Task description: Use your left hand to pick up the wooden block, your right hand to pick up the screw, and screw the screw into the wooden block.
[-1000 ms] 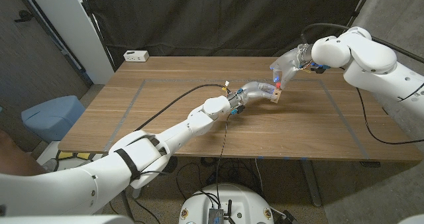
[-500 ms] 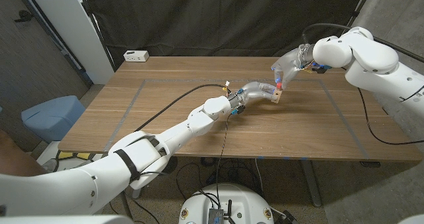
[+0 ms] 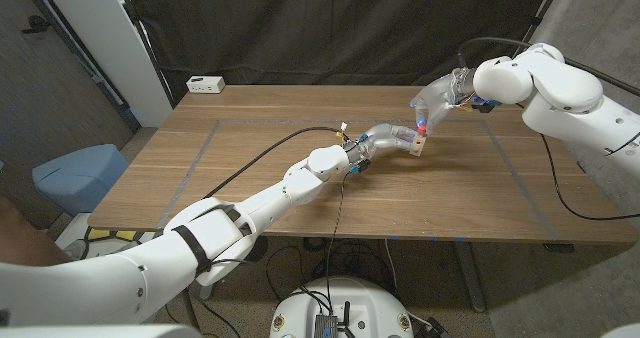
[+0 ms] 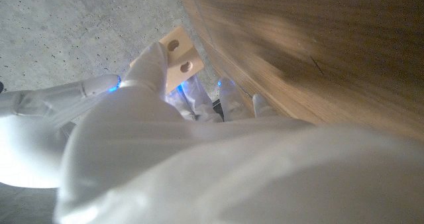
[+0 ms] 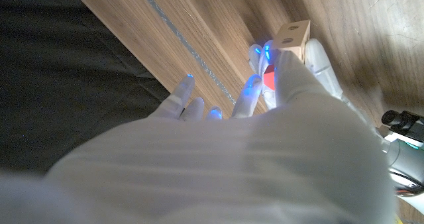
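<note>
The wooden block (image 3: 418, 144) is small and pale, and my left hand (image 3: 386, 137) holds it well above the table, right of the middle. In the left wrist view the block (image 4: 177, 54) shows two round holes past my left hand's fingers (image 4: 150, 66). My right hand (image 3: 432, 102) reaches down onto the block from behind and pinches the red-headed screw (image 3: 420, 129) against its top. In the right wrist view the screw (image 5: 269, 79) sits between my right hand's fingertips (image 5: 290, 70), right under the block (image 5: 295, 38). Whether the screw's shaft has entered a hole is hidden.
A white power strip (image 3: 206, 83) lies at the wooden table's (image 3: 250, 188) far left corner. A black cable (image 3: 262, 155) runs along my left arm over the tabletop. Grey tape lines (image 3: 200, 153) mark the table. A blue bin (image 3: 78, 175) stands on the floor to the left.
My right arm has shifted very slightly to the right. Both hands stay together at the block, with the screw's red head in the same spot.
</note>
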`<state>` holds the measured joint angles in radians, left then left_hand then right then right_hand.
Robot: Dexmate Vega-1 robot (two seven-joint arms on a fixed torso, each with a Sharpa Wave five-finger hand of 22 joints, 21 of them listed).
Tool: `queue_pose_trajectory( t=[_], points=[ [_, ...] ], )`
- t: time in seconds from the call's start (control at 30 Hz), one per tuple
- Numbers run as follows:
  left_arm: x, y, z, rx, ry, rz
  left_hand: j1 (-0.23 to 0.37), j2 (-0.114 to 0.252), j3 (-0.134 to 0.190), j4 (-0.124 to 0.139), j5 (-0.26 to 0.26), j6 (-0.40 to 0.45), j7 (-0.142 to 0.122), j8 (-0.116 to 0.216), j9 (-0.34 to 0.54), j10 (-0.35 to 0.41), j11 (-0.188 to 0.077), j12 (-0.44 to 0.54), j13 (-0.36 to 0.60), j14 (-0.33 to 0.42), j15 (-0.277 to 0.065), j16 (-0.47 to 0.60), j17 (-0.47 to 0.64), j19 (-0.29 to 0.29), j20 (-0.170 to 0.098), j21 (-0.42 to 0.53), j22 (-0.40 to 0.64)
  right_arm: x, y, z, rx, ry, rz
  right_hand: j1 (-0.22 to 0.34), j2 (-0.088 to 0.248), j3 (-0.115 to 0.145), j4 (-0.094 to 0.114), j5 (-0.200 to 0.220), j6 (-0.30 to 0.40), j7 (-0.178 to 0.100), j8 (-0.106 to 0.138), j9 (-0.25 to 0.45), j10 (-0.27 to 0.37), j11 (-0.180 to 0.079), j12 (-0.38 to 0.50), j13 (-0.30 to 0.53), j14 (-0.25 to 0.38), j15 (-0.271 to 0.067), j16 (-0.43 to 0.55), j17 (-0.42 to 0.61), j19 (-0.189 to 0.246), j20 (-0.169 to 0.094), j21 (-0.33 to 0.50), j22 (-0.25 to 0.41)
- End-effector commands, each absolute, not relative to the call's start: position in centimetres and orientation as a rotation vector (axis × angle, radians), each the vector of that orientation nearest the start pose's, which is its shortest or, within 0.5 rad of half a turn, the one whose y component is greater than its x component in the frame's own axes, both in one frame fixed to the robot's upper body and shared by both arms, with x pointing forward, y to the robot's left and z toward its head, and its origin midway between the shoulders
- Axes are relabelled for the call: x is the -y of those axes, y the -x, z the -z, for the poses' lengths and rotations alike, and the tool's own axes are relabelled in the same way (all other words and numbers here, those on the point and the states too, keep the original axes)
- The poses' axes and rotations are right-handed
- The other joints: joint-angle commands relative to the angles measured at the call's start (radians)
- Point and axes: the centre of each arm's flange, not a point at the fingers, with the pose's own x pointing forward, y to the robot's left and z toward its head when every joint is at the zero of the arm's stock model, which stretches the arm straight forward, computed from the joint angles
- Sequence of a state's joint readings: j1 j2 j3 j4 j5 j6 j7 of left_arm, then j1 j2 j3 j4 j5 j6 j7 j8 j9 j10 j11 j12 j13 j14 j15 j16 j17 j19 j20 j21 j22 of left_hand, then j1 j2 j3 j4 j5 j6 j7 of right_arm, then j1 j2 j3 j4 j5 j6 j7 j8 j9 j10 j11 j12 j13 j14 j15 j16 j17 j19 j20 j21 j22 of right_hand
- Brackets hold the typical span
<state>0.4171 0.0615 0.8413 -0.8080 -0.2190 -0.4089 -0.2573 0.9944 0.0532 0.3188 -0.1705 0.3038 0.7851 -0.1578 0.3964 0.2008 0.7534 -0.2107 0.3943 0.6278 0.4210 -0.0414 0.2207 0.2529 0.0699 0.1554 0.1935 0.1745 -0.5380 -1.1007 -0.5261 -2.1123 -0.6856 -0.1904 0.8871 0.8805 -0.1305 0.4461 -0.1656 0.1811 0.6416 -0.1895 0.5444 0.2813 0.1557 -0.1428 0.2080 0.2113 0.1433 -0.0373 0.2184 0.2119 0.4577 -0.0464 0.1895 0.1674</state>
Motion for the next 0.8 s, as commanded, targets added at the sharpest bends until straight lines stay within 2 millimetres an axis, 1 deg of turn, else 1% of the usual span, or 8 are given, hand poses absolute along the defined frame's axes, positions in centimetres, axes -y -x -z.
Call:
queue_pose_trajectory(
  t=[0.03, 0.17, 0.23, 0.57, 0.8],
  points=[
    [4.22, -66.0, 1.2, 0.63, -0.506, 0.817, -0.031, 0.039, 0.027, 0.019, 0.01, 0.037, 0.0, 0.007, 0.017, 0.008, -0.001, 0.008, 0.005, 0.005, -0.074, -0.001, 0.002, 0.0, 0.004, 0.006, 0.006, 25.53, -51.14, -13.76, 0.217, 2.033, -0.196, 0.01, 0.003, 0.009, 0.002, 0.004, 0.013, 0.001, 0.012, 0.006, 0.011, 0.001, 0.006, 0.003, 0.01, -0.069, 0.008, 0.003, 0.006, -0.052, 0.01, 0.002],
    [4.22, -65.96, 1.23, 0.63, -0.507, 0.815, -0.032, 0.039, 0.027, 0.02, 0.01, 0.036, 0.003, 0.006, 0.017, 0.008, -0.001, 0.008, 0.005, 0.005, -0.073, -0.001, 0.003, 0.0, 0.004, 0.006, 0.006, 25.55, -51.18, -13.69, 0.219, 2.032, -0.199, 0.011, 0.005, 0.011, 0.003, 0.004, 0.017, 0.003, 0.017, 0.008, 0.017, 0.0, 0.007, 0.002, 0.012, -0.07, 0.008, 0.004, 0.01, -0.057, 0.01, 0.002],
    [4.23, -65.96, 1.24, 0.629, -0.506, 0.815, -0.032, 0.04, 0.028, 0.02, 0.01, 0.038, -0.001, 0.007, 0.017, 0.008, -0.001, 0.007, 0.004, 0.005, -0.073, -0.001, 0.003, 0.0, 0.005, 0.006, 0.006, 25.55, -51.21, -13.64, 0.217, 2.033, -0.202, 0.012, 0.006, 0.012, 0.003, 0.004, 0.018, 0.002, 0.019, 0.009, 0.021, -0.001, 0.008, 0.002, 0.015, -0.074, 0.009, 0.004, 0.011, -0.058, 0.01, 0.002],
    [4.24, -65.94, 1.28, 0.627, -0.506, 0.814, -0.034, 0.04, 0.028, 0.02, 0.01, 0.04, 0.0, 0.007, 0.017, 0.008, 0.0, 0.008, 0.004, 0.005, -0.073, -0.001, 0.003, 0.0, 0.004, 0.007, 0.006, 25.54, -51.31, -13.54, 0.217, 2.03, -0.203, 0.016, 0.011, 0.016, 0.004, 0.002, 0.04, 0.006, 0.035, 0.014, 0.03, -0.002, 0.008, 0.002, 0.02, -0.078, 0.01, 0.006, 0.016, -0.062, 0.01, 0.002],
    [4.3, -65.91, 1.33, 0.626, -0.505, 0.815, -0.035, 0.042, 0.029, 0.021, 0.01, 0.038, 0.001, 0.006, 0.017, 0.009, 0.002, 0.008, 0.004, 0.006, -0.071, -0.001, 0.003, 0.001, 0.005, 0.007, 0.006, 25.58, -51.33, -13.48, 0.214, 2.025, -0.206, 0.018, 0.016, 0.019, 0.005, 0.002, 0.051, 0.014, 0.044, 0.017, 0.036, -0.001, 0.009, 0.002, 0.024, -0.079, 0.011, 0.008, 0.022, -0.068, 0.01, 0.002]
  ],
)
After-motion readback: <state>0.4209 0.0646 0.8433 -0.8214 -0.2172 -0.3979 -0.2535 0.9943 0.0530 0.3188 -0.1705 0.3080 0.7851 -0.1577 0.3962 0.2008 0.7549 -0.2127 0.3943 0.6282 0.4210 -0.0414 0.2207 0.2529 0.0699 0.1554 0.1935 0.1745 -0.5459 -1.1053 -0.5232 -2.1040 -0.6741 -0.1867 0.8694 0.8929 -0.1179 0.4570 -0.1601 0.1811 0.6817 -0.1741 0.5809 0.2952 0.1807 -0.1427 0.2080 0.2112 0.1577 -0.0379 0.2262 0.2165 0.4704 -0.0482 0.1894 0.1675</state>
